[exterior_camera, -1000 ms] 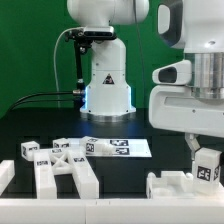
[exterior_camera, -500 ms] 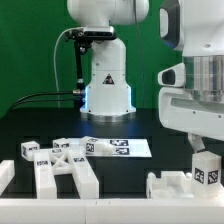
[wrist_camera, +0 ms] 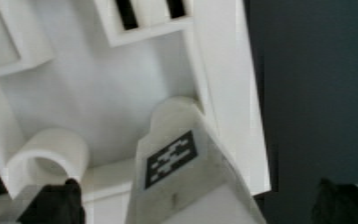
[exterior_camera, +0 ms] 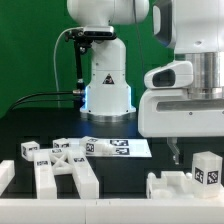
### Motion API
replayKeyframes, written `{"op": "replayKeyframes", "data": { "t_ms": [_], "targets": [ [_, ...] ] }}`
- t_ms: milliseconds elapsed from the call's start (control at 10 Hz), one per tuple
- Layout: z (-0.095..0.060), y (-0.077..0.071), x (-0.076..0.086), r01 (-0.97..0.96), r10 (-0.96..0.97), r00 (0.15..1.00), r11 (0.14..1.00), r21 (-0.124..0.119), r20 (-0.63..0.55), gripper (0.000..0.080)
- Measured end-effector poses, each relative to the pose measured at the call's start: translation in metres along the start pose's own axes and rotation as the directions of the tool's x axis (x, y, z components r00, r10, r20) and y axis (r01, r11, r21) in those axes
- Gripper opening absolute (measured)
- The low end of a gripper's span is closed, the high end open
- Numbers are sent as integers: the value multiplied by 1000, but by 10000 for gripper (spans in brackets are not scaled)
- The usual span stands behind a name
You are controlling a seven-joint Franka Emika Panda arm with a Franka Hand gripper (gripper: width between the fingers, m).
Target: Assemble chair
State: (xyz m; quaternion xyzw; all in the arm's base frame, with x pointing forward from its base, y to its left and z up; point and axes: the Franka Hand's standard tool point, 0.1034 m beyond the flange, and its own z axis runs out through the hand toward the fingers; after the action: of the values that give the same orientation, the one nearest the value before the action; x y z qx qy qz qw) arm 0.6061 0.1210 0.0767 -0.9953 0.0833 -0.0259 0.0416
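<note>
My gripper (exterior_camera: 193, 153) hangs open at the exterior view's right, just above a small white chair block (exterior_camera: 207, 168) with a black-and-white tag. That block stands upright on a larger white chair piece (exterior_camera: 168, 186) at the front right. In the wrist view the tagged block (wrist_camera: 176, 155) sits between my dark fingertips (wrist_camera: 51, 200), with a gap on each side, against the white frame piece (wrist_camera: 87, 100). Nothing is held.
Several more white tagged chair parts (exterior_camera: 62, 166) lie at the exterior view's front left, one of them cross-shaped. The marker board (exterior_camera: 118, 147) lies flat in the middle, in front of the robot's base (exterior_camera: 106, 80). A white rim (exterior_camera: 8, 172) runs along the front edge.
The jaws have opened wide and let go of the tagged block. The hand has shifted toward the exterior view's left, and the block stays standing on the right-hand piece.
</note>
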Motion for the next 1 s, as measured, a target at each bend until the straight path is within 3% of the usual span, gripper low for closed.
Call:
{"op": "replayKeyframes", "data": {
  "t_ms": [200,400,700,1000],
  "targets": [
    [-4,-5,9,284,-287,956,958,-47,-55,649],
    [-2,-8,8,262,-265,962,964,-44,-68,649],
    [-2,-7,9,132,-134,988,991,-36,-74,288],
    [-2,-2,10,-203,202,976,979,-9,-78,288]
  ]
}}
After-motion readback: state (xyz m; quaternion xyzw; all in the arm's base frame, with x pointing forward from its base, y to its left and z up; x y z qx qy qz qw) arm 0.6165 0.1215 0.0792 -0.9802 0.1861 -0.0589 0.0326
